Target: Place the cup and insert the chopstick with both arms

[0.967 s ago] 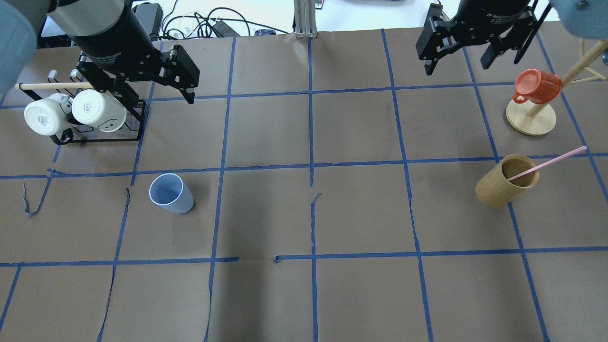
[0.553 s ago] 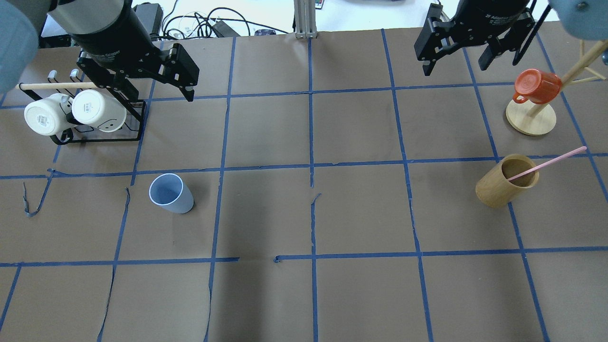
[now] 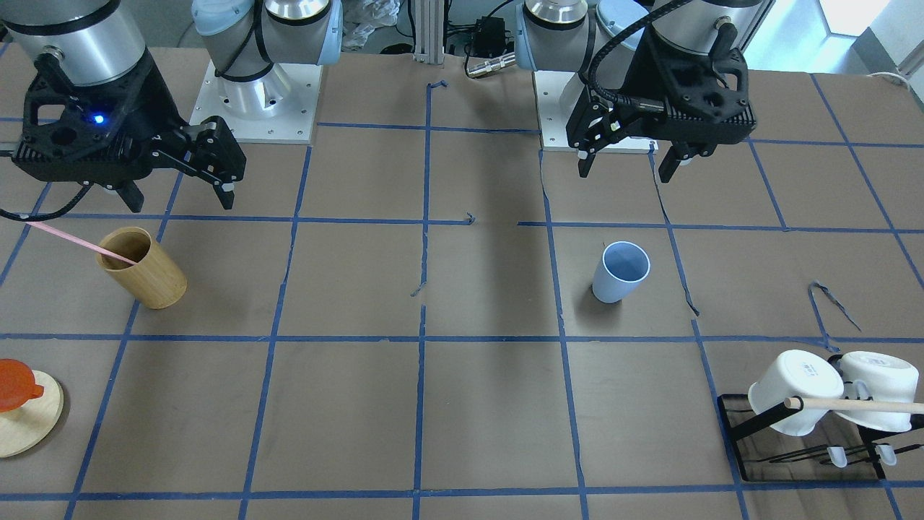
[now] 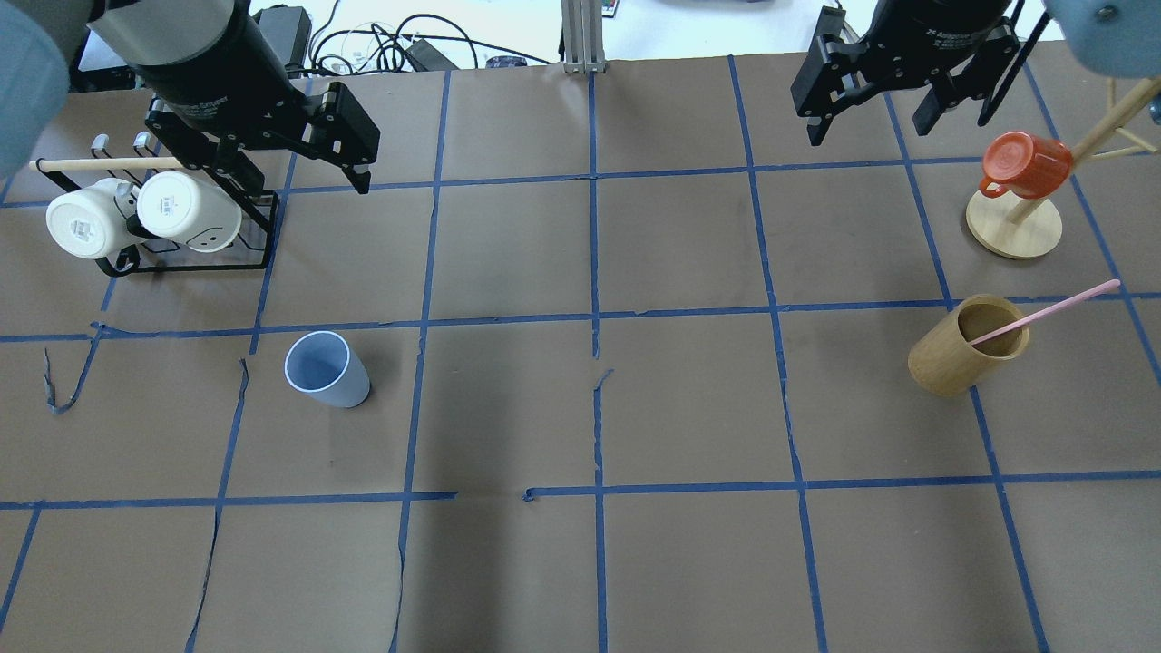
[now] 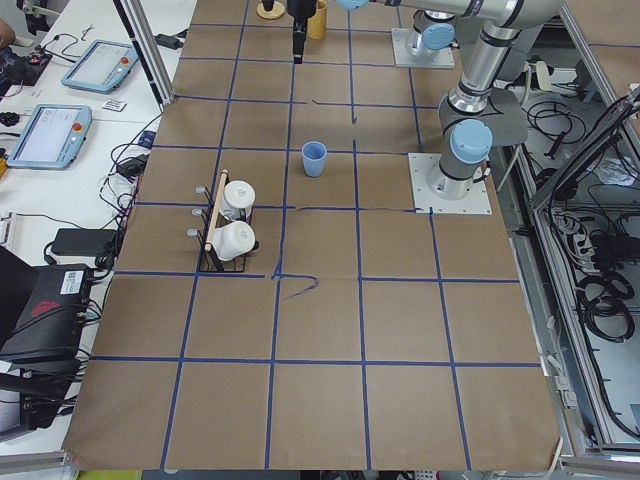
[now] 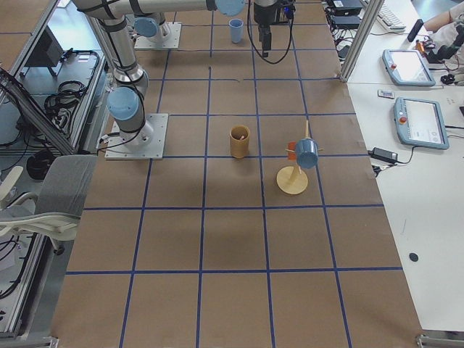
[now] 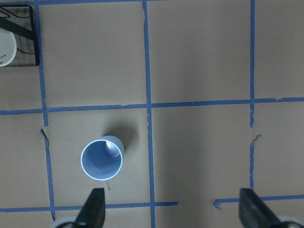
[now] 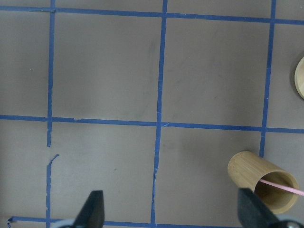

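Over the table (image 3: 469,404), left claw (image 3: 624,172) and right claw (image 3: 182,202) wide open, empty, clear of cup (image 3: 619,273) and chopstick (image 3: 72,242).

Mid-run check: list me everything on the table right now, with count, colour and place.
Tapered plastic cup: 1, light blue, upright, robot's left half.
Bamboo cylinder holder: 1, tan, robot's right half.
Thin chopstick: 1, pink, leaning in the holder.
Ceramic mugs: 2, white, on the black wire rack, robot's far left.
Wooden mug tree: 1, pale, far right, carrying an orange mug and a blue mug.
Table: 1, brown paper, blue tape grid.
Left gripper: 1, black, open, empty, raised.
Right gripper: 1, black, open, empty, raised.
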`<state>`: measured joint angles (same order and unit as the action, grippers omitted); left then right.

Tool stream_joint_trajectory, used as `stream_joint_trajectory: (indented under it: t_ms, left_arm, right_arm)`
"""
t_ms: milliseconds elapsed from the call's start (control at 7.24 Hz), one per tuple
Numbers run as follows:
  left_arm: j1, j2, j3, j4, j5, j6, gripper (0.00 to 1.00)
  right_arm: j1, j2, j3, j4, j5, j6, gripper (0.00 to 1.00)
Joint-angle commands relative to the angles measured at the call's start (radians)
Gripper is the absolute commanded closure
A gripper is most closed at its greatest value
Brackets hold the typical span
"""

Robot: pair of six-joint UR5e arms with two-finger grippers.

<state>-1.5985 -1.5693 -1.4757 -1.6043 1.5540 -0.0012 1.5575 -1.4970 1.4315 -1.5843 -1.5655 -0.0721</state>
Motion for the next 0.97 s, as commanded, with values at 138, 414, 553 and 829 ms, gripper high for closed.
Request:
stream_joint_trajectory:
  t_ms: [138,414,553,829]
  left_arm:
    - [0.000,0.000,0.000,0.000,0.000,0.000,0.00]
    - [0.000,0.000,0.000,0.000,0.000,0.000,0.00]
    - [0.000,-0.001,0.000,0.001,0.000,0.004,0.00]
    - [0.000,-0.008,0.000,0.001,0.001,0.010,0.00]
  right_arm:
    - [-0.001,0.009,0.003,-0.003,-0.001,0.000,0.00]
    - [-0.001,0.008,0.003,-0.002,-0.001,0.000,0.00]
    - [-0.001,0.006,0.003,-0.002,0.001,0.000,0.00]
    - [-0.001,-0.005,0.003,0.003,0.018,0.000,0.00]
